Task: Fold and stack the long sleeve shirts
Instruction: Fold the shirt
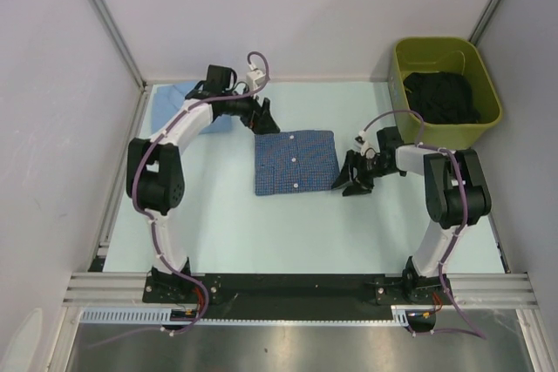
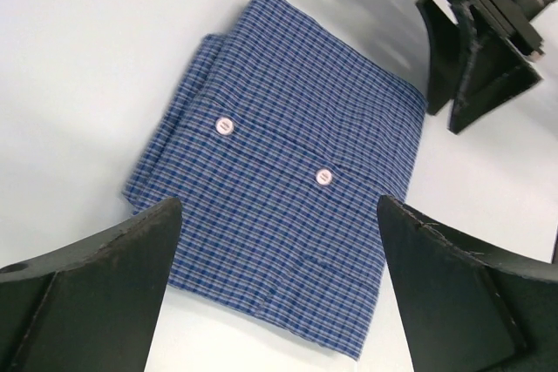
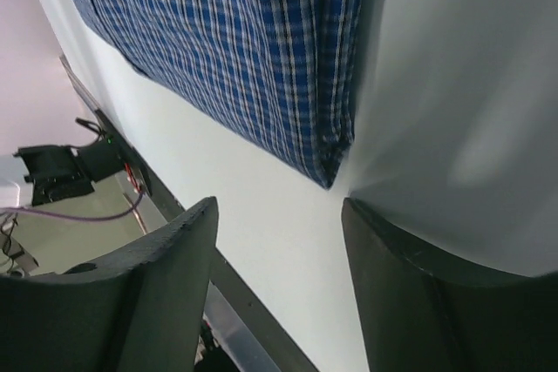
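— How is the room looking?
— A smooth, pale table (image 1: 218,215) is sitting between plain grey wall panels (image 1: 52,128); an olive plastic bin (image 1: 488,98) is holding dark cloth (image 1: 440,98) at the far right.
— And the shirts?
— The checked shirt (image 1: 296,161), folded square, is lying mid-table; the pale blue shirt (image 1: 174,104) is lying at the far left.
— The grippers?
— The left gripper (image 1: 261,124) is hovering at the square's far-left corner, fingers spread wide. The right gripper (image 1: 344,176) is sitting beside its right edge, fingers apart, gripping nothing.

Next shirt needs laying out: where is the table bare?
Bare: the near strip between the folded blue checked cloth shirt and the arm bases; the far edge between left gripper and olive-green plastic bin. Crowded: far-left corner, pale blue cloth shirt under the left arm; right gripper beside the checked shirt's right edge.
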You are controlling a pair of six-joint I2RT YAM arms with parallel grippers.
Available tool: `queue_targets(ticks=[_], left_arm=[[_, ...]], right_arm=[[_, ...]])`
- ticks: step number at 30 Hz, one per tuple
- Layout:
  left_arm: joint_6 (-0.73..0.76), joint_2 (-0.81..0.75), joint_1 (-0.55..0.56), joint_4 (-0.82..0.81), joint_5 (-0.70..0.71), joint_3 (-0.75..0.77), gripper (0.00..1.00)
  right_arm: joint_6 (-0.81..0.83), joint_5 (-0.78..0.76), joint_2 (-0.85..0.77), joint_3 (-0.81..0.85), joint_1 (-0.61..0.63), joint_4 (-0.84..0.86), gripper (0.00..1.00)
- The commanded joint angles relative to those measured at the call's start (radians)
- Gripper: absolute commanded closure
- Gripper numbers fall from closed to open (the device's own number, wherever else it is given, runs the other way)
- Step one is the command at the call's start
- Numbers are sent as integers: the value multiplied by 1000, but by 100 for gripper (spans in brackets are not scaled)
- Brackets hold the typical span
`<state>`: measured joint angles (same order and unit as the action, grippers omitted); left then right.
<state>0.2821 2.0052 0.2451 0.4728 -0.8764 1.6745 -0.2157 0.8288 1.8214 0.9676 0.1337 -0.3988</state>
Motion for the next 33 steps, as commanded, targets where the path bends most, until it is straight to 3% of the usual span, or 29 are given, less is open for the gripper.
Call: queue_targets(ticks=[1,5,8,9,12,15,24,33], left_arm=[[-18,-117,-7,-83,-27,-94,1],[-21,-148,-10,-95,-13,-127,1],[-24,-157,-10,-97,-9,-140,1],[-24,-158,-12,-97,-9,-139,0],[-14,-158,-12,-99,-9,-137,1],[54,-146,-9,-21,-35,-102,2],[247,15,77,223,-79,52,3],[121,308,166,250,-88,344,3]], right_arm=[[-85,-53,36,-12,23,175,37],[-109,-53,85,-7,6,218,42],[-91,-30,125,14,7,224,55],[-83,-22,133,20,9,216,70],[14,9,136,37,17,111,100],[198,16,118,48,23,-181,100],[591,-88,140,195,-22,-674,100],[699,-304,234,310,-32,-739,100]])
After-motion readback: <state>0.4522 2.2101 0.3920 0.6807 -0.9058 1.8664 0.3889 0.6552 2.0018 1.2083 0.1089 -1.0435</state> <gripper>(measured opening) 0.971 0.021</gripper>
